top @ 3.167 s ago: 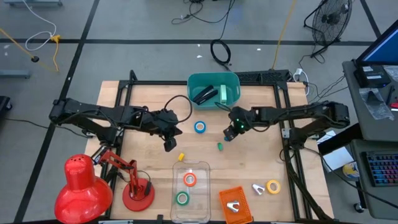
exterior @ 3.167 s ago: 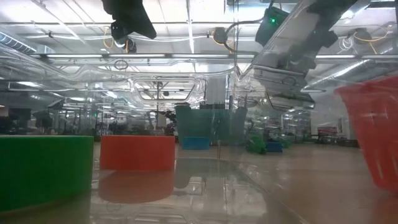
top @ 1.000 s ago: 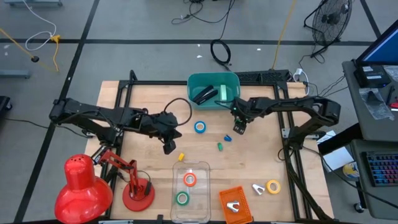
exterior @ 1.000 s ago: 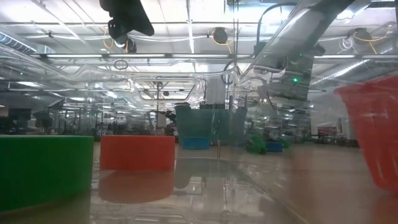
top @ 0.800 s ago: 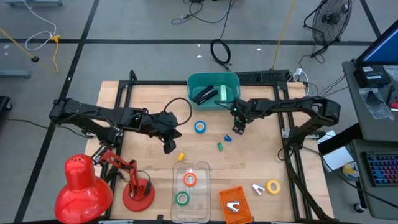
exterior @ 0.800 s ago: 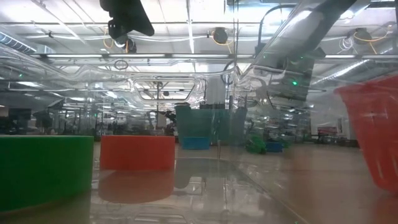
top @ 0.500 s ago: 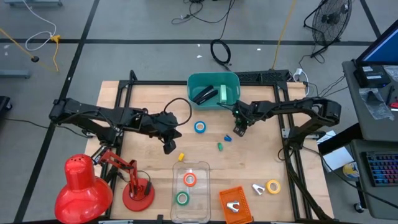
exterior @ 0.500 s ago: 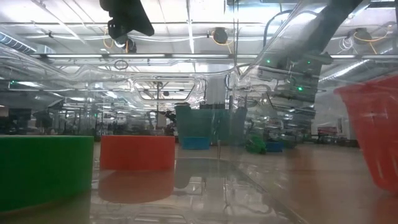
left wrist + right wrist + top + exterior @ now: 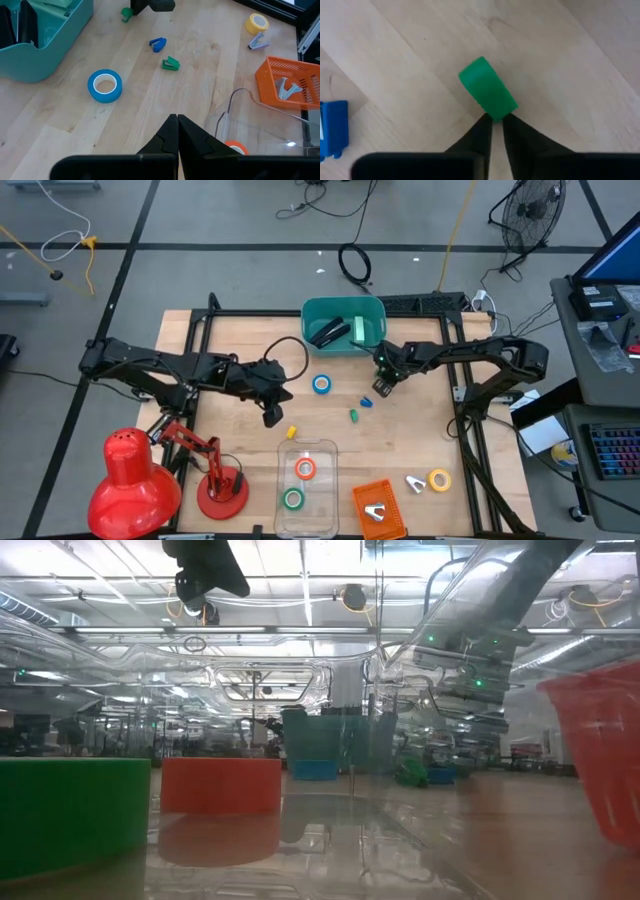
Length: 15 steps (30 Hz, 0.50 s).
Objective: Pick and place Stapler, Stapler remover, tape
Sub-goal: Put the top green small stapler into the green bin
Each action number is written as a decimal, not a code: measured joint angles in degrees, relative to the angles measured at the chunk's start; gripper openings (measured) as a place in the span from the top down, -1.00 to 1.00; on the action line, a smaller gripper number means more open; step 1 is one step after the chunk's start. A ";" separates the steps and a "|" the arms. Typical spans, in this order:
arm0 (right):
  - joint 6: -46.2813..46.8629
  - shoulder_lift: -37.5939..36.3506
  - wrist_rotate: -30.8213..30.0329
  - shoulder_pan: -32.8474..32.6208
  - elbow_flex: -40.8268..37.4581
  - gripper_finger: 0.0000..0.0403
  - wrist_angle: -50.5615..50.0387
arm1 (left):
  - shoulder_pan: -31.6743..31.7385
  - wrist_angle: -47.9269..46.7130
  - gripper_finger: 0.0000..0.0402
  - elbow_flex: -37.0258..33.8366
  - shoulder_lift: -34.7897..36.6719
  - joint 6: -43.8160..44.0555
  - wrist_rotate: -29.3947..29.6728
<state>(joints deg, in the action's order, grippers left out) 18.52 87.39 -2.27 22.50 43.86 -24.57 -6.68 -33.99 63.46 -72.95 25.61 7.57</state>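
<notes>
Partly sorted: orange roll and green roll binned (blue roll, yellow roll remain); right gripper pinches a green bit.

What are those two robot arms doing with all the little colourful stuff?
They are tidying a desk set. The right pincer is down on the table near the teal bin, nipping the end of a small green piece. The left pincer hangs shut above the middle of the table, holding nothing. The blue tape and yellow tape lie loose on the wood, while the orange tape and green tape sit in a clear tray.
</notes>
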 joint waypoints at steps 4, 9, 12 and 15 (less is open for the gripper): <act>0.45 0.02 1.75 0.01 0.01 0.97 0.80 | -0.04 -0.01 1.00 0.00 0.00 -0.34 0.00; 1.15 0.13 7.30 -0.09 0.39 0.92 0.89 | -0.04 -0.03 1.00 0.00 0.00 -1.30 0.00; 1.74 0.15 12.97 -0.11 0.39 0.89 1.06 | -0.04 -0.03 1.00 0.00 0.00 -1.55 0.00; 2.64 0.15 16.19 -0.13 0.42 0.88 1.42 | -0.04 -0.05 1.00 0.00 0.00 -2.13 0.00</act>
<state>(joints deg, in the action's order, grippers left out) 21.16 87.55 13.92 22.37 44.27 -23.16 -6.72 -34.04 63.46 -72.95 23.48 7.57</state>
